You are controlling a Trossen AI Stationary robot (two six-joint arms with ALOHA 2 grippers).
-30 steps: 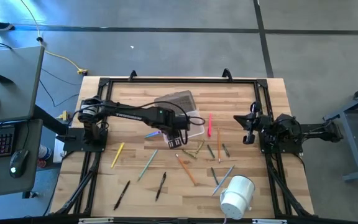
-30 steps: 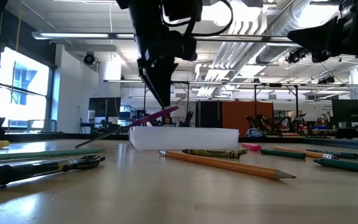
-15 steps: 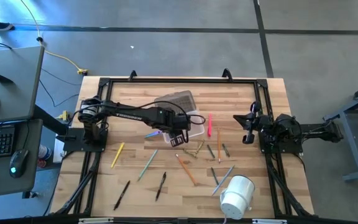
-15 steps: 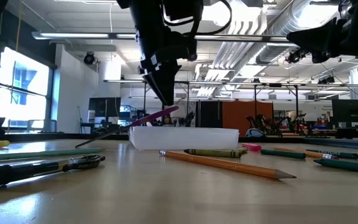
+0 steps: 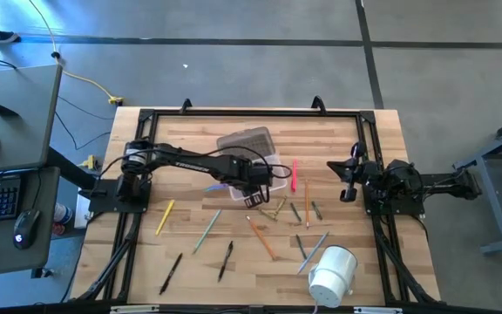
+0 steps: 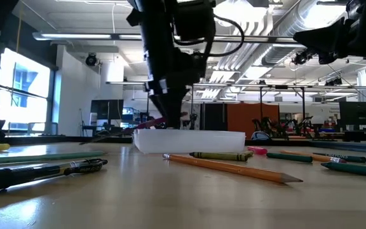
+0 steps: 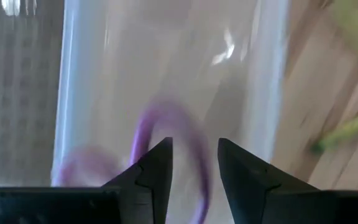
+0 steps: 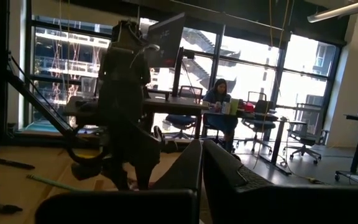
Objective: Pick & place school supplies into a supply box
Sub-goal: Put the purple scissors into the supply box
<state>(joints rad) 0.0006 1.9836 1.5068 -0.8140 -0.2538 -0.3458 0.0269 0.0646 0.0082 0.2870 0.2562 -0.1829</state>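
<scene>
Purple scissors (image 7: 166,134): propped on the rim of the clear supply box (image 5: 264,177), under the fingertips.
Left gripper (image 7: 194,163): hovering, fingers apart, holding nothing.
Right gripper (image 8: 202,163): resting closed, empty.

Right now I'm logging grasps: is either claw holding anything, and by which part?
Nothing is held. The left claw stands open over the supply box, the purple scissors lying loose across its rim. The right claw is shut, empty.

Crowded middle, open near-left corner
Left gripper (image 5: 253,194) hangs over the supply box (image 5: 268,177); pens and pencils (image 5: 261,237) litter the centre, the white roll (image 5: 331,274) blocks the near right
</scene>
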